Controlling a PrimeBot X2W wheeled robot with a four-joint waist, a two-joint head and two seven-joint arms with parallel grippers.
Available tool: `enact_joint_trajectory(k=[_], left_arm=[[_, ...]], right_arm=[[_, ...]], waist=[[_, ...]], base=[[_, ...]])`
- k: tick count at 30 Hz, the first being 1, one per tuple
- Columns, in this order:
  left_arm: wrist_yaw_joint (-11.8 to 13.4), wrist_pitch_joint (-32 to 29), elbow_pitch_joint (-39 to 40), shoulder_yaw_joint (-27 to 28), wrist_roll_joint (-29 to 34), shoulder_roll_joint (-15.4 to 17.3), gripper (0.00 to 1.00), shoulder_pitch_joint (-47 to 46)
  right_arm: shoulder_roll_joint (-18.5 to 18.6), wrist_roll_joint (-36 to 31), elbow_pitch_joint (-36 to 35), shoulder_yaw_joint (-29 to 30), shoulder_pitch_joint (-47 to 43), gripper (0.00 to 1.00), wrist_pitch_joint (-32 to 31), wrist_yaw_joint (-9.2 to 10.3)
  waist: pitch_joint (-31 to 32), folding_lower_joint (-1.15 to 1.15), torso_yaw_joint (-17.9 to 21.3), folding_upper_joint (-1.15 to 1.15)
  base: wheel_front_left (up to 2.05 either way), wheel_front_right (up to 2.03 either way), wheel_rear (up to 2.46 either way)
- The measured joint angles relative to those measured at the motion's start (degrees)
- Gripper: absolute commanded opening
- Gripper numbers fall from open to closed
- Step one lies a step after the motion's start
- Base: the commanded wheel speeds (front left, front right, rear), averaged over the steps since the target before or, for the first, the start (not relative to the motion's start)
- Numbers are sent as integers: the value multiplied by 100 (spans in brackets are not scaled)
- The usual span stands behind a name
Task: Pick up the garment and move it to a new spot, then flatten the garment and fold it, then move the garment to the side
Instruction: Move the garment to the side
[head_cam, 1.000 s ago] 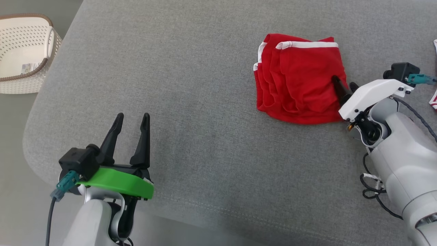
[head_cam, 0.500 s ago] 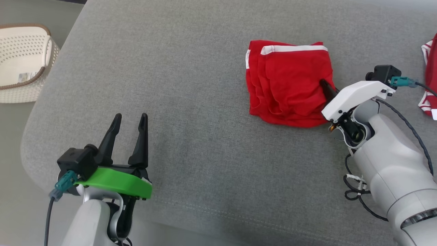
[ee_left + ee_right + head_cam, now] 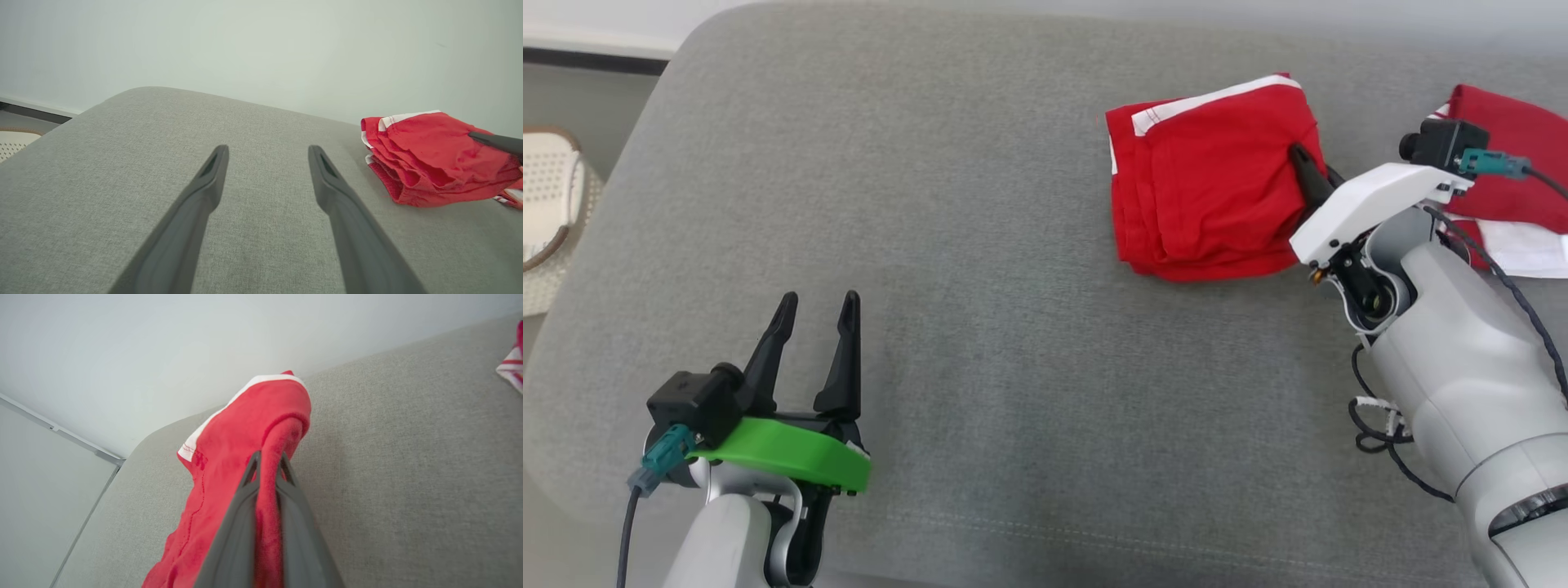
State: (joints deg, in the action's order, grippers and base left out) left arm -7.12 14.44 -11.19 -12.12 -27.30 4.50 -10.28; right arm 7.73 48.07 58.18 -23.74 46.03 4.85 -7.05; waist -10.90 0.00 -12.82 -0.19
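The garment (image 3: 1209, 188) is red with white trim, folded into a thick stack on the grey cushion at the upper right of the head view. My right gripper (image 3: 1300, 157) is shut on its right edge; in the right wrist view a ridge of red cloth (image 3: 267, 486) is pinched between the two fingers, with the garment (image 3: 241, 428) lifted ahead of them. My left gripper (image 3: 815, 309) stands open at the lower left, well apart from the cloth. In the left wrist view the garment (image 3: 433, 157) lies to the right of the spread fingers (image 3: 204, 192).
The wide grey cushion (image 3: 980, 269) has a rounded left edge. A second red and white cloth (image 3: 1515, 163) lies at the far right behind my right wrist. A white perforated basket (image 3: 547, 212) stands on the floor at the left. A pale wall rises behind the cushion.
My right gripper has closed on the garment's right edge and lifted it, tilting the stack. The head camera has shifted, bringing the second red cloth further into view.
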Motion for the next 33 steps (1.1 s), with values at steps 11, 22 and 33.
enact_joint_trajectory(k=[11,22,33], left_arm=[[0,0,80,-63,0,40,100,100],[0,0,156,-167,-1,43,100,81],[0,0,200,-118,-18,79,100,-42]], right_arm=[[437,33,-368,-181,286,0,-1,0],[1056,94,-557,-85,764,0,14,0],[792,186,-945,-436,1216,0,-12,-1]], waist=[[129,0,592,0],[-199,0,681,0],[-508,0,563,0]], base=[[0,0,0],[0,0,0],[0,0,0]])
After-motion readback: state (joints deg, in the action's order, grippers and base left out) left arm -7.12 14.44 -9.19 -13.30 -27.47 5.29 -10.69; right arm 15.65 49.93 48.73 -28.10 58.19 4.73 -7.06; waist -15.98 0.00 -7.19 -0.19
